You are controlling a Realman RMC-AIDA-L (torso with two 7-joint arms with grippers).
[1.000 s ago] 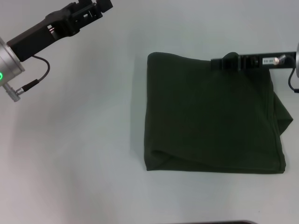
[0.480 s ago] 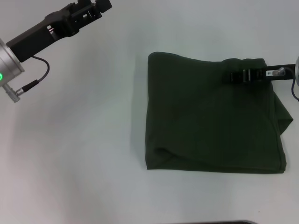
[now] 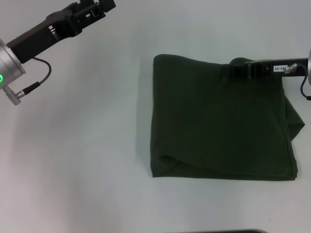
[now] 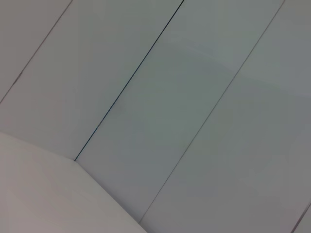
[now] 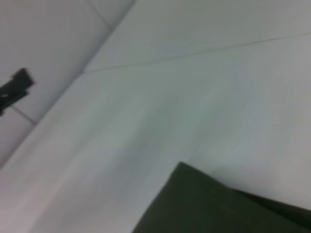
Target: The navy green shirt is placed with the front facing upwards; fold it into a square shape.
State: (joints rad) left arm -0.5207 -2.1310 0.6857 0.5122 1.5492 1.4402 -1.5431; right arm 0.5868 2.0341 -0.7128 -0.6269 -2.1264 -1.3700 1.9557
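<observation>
Fingers of right gripper [image 3: 236, 71], spread indiscernible, low over navy green shirt [image 3: 218, 126]'s far edge: snagging cloth could undo the fold.

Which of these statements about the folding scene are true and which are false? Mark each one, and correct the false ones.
1. The navy green shirt lies folded into a roughly square shape on the white table. True.
2. The right gripper is over the shirt's far edge. True.
3. The left gripper is touching the shirt. False: it is raised at the far left, well apart from the shirt.
4. Cream lettering shows on top of the shirt. False: only plain dark green cloth shows.
5. The shirt lies on the robot's left side of the table. False: it lies on the right side.
</observation>
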